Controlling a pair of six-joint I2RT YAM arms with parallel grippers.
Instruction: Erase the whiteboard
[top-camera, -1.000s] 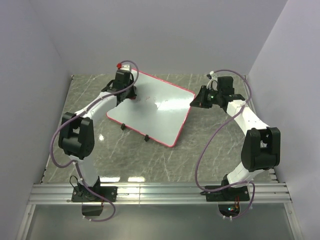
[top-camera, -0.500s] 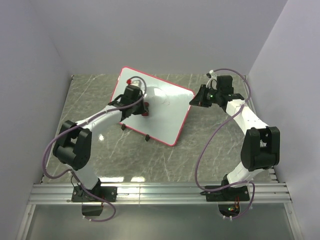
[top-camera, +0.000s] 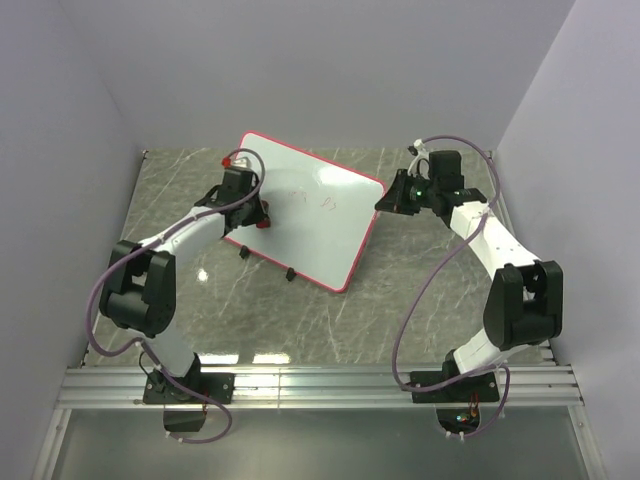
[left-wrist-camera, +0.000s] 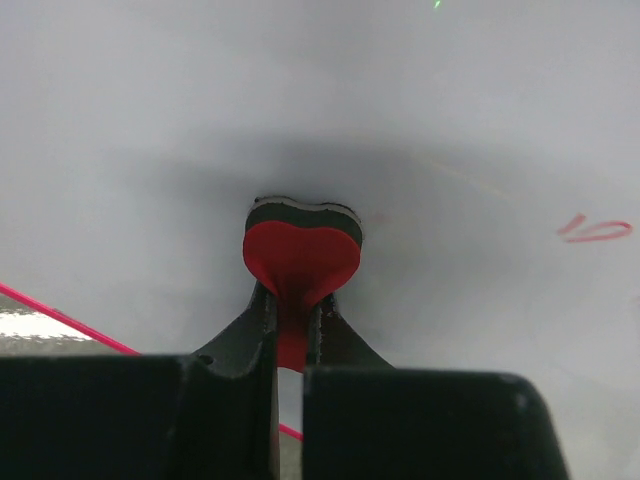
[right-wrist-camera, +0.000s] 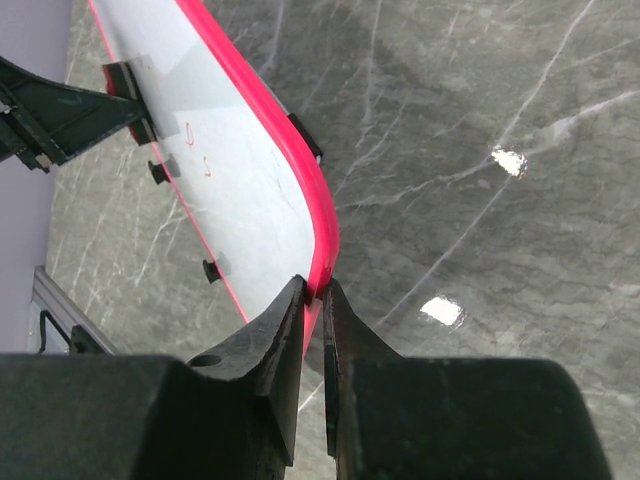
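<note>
I have two arms and two grippers at work on one board. The large white rectangular whiteboard (top-camera: 305, 215), with rounded corners and a thin red frame, sits toward the far middle of the grey marble-patterned tabletop (top-camera: 420, 290). It is turned askew to the table's edges, and it does not lie flat.

My left gripper (left-wrist-camera: 295, 305) is over the board's left part. Its jaws are pinched tight on the one red heart-shaped eraser (left-wrist-camera: 302, 255), whose dark felt face presses against the white surface. My right gripper (right-wrist-camera: 314, 292) bites the board's red frame at its right corner, jaws nearly together with only the rim between them.

From above I count two small black clips (top-camera: 243, 252) on the board's near edge. My right wrist camera shows a third black tab (right-wrist-camera: 305, 135) beside the frame on the opposite edge.

Two small red pen marks (right-wrist-camera: 190, 133) show on the white between my grippers. My left wrist camera catches just one red loop (left-wrist-camera: 595, 229), to the right of the eraser.
</note>
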